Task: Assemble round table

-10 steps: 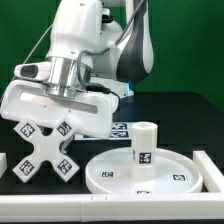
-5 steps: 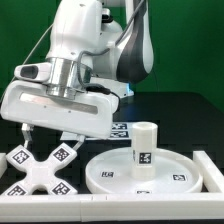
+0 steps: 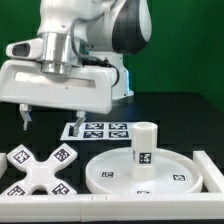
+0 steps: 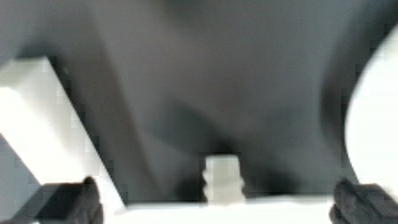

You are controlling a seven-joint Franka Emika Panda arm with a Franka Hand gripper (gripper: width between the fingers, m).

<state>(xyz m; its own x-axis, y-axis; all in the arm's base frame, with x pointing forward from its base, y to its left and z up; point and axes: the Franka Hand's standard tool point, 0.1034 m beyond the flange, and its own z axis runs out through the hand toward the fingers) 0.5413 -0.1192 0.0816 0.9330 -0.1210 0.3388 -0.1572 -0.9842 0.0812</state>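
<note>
The claw [image 4: 214, 203] hangs released above the black bench [image 3: 188, 115], its fingers wide apart with nothing between them. Nearest, the cross-shaped foot [image 3: 40, 170] lies flat. To the exterior view's right, the leg [image 3: 145, 146] stands upright on the round disc [image 3: 176, 165]. The marker board [image 3: 100, 130] lies farther back.

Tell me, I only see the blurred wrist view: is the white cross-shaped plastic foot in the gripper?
Observer: No. The white cross-shaped plastic foot lies flat on the black tabletop; the open gripper hangs above, clear of it.
Operator: Where's the leg?
Observer: The short white cylinder leg stands upright on the large white rimmed round disc, to the exterior view's right of the foot.
</note>
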